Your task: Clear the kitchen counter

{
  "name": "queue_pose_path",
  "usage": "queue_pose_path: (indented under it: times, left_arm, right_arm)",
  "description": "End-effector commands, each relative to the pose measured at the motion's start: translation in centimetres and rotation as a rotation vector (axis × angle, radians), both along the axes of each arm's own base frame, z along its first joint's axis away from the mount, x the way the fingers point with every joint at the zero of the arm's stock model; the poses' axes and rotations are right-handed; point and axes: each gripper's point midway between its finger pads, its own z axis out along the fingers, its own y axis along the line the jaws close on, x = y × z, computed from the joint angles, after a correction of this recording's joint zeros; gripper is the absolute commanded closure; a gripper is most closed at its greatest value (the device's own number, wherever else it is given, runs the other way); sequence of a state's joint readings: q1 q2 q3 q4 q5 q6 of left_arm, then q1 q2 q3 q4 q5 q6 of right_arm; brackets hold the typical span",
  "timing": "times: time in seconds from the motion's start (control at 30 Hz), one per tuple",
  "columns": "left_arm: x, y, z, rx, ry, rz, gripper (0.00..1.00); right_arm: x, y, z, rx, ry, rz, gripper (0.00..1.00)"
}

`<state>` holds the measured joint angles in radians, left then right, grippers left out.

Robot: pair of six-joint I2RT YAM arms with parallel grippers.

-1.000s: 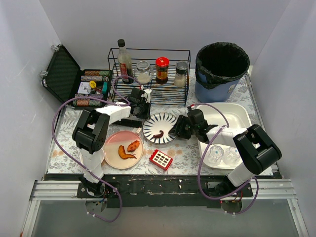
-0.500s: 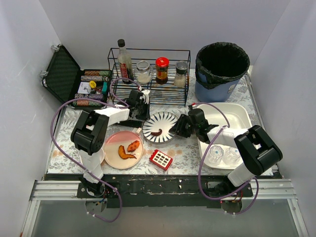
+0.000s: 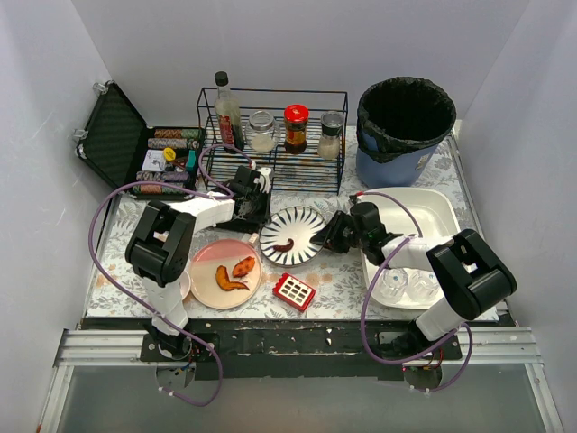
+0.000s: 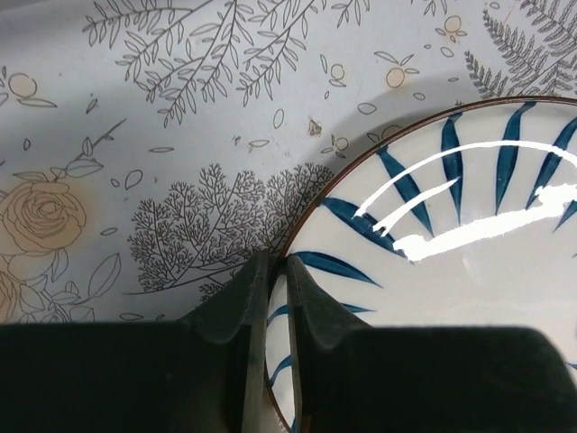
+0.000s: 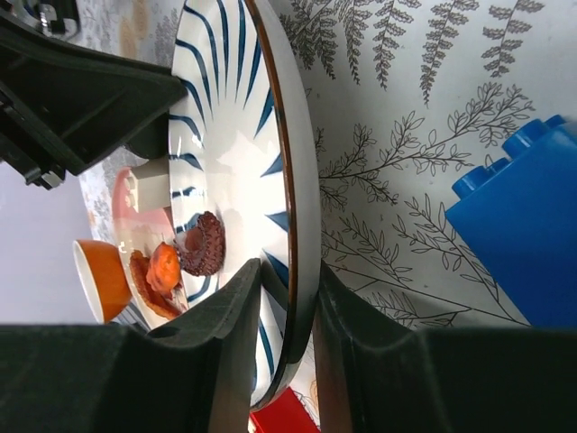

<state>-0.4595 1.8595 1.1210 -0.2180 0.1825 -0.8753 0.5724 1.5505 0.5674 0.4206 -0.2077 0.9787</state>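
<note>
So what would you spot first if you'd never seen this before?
Probably the striped plate in the middle of the counter, with a dark bit of food on it. An arm grabs it from each side: the left gripper pinches its left rim and the right gripper its right rim. After that, the big black-lined bin at the back right.

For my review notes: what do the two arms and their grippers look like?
The left arm and right arm are white links with bulky black joint housings. A purple cable loops along each. The left gripper and right gripper have matte black tapered fingers. No markings show.
</note>
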Motion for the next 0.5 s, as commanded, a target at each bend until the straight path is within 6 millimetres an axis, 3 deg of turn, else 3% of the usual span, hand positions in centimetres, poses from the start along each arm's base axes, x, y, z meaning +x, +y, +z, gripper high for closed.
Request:
queue_pose_path:
  times: [0.0, 0.47]
  left_arm:
    - [-3.7, -1.5, 1.1, -0.034, 0.107, -0.06, 1.0]
    - [-1.0, -2.0, 8.4, -0.066, -0.027, -0.004, 0.98]
  right_arm:
    - [1.1, 1.6, 5.0, 0.192, -0.125, 0.025, 0.99]
    - [1.5, 0.8, 10.7, 0.358, -0.173, 0.015, 0.99]
